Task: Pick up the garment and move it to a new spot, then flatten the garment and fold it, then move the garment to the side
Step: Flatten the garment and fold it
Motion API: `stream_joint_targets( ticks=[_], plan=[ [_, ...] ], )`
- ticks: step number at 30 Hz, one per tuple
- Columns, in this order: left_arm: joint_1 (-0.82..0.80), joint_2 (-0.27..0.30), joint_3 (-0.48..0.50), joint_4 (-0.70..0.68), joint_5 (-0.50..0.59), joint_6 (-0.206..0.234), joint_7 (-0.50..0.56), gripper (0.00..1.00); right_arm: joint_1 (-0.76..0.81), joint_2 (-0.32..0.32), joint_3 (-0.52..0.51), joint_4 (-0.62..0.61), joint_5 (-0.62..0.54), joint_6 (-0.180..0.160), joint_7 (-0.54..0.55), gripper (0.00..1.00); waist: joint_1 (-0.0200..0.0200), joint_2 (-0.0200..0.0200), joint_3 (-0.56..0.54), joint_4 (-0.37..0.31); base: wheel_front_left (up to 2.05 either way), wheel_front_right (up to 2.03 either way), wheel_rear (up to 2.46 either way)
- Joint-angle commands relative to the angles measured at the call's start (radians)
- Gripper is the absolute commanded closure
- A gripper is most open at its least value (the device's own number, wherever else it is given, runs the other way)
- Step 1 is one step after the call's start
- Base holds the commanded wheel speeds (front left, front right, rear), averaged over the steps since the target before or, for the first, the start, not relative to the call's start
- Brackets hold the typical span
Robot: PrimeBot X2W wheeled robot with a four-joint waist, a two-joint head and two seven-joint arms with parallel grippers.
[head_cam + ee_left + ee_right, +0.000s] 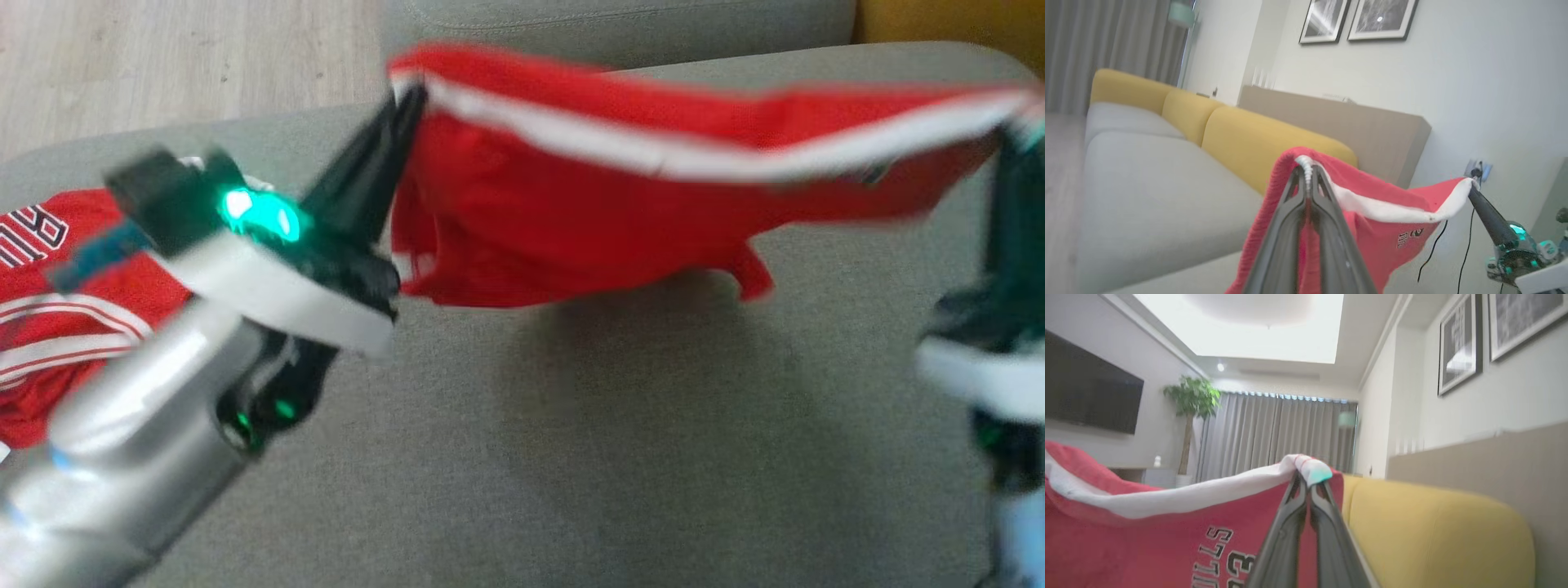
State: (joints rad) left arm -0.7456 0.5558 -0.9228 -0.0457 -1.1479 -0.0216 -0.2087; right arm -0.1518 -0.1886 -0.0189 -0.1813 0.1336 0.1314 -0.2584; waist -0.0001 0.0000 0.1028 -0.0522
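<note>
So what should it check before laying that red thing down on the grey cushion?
1. Is the left gripper shut on the garment at its white band? Ok.
2. Is the right gripper shut on the band's other end? Ok.
3. Is the band stretched between them, with no sag? Not ok: it sags between them.
4. Does the garment hang flat? Not ok: it bunches in folds near the left gripper.
5. Is there room on the grey cushion beneath it? Ok.
6. Is the left arm free of the second red garment lying under it? Cannot tell.
</note>
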Motion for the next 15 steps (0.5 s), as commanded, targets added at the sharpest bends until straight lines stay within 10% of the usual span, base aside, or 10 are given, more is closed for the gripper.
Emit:
stream_joint_targets(
  ticks=[1, 15],
  plan=[
    [-0.09, 0.03, 0.073, -0.035, -0.005, -0.006, -0.007, 1.0, -0.072, -0.03, 0.008, -0.046, 0.017, -0.001, -0.003, 1.0, 0.0001, 0.0, 0.004, 0.0, 0.0, 0.0, 0.0],
    [-0.549, -0.191, 0.133, 0.349, 0.073, -0.081, -0.009, 1.0, -0.718, -0.248, 0.039, 0.324, 0.231, -0.001, 0.027, 1.0, 0.0001, 0.0, 0.247, 0.047, 0.0, 0.0, 0.0]
  ],
)
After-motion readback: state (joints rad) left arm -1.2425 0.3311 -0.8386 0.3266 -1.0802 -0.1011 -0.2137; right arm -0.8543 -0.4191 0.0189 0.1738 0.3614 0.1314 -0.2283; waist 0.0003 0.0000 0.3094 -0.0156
